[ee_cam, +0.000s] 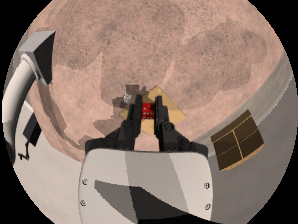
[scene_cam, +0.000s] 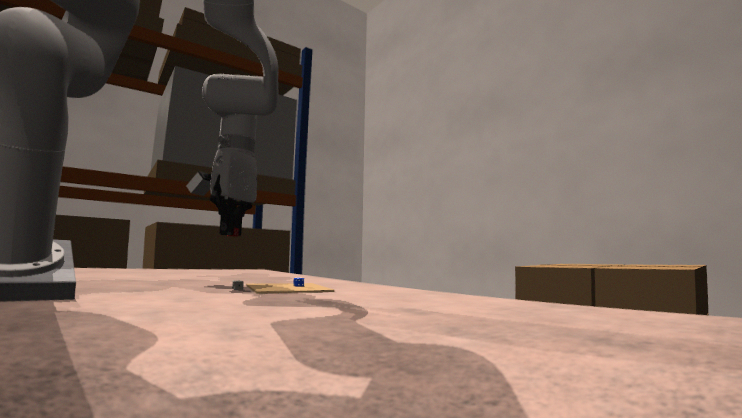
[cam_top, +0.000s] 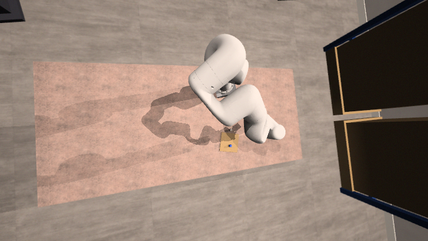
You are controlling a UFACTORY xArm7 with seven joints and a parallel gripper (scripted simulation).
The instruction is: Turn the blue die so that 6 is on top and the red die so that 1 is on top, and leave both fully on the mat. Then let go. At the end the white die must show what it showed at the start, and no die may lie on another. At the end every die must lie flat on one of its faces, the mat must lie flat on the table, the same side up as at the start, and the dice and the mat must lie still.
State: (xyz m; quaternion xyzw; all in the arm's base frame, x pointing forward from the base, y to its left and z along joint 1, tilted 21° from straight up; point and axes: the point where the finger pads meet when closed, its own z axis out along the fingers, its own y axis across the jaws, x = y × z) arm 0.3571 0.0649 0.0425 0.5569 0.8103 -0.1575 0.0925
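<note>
Going left to right in the exterior view, I'm seeing the end effector (scene_cam: 230, 231) (ee_cam: 148, 103) hanging well above the worktop (cam_top: 89, 149) (scene_cam: 441, 337) (ee_cam: 145, 45), fingers mostly closed, a narrow gap, gripping the red die (scene_cam: 236, 232) (ee_cam: 148, 111). Several pips are showing on its upper face in the wrist view, so that isn't looking like a 1; I'm judging it needs turning. If it's sitting low in the fingers, it could be slipping or twisting as I'm tilting, then landing wrong side up.

The white die (cam_top: 230, 130) (scene_cam: 237, 285) (ee_cam: 127, 97) is resting on the worktop, just beside the mat. A low swing or wide fingers could be knocking it onto another face.

The tan mat (cam_top: 224, 148) (scene_cam: 270, 288) (ee_cam: 172, 109) is lying flat; pressing down off-level could be dragging or lifting an edge.

Farther right, the blue die (cam_top: 229, 145) (scene_cam: 298, 281) is sitting on the mat. I can't tell its top number. Releasing red too close could be bumping it or leaving one leaning on the other.
</note>
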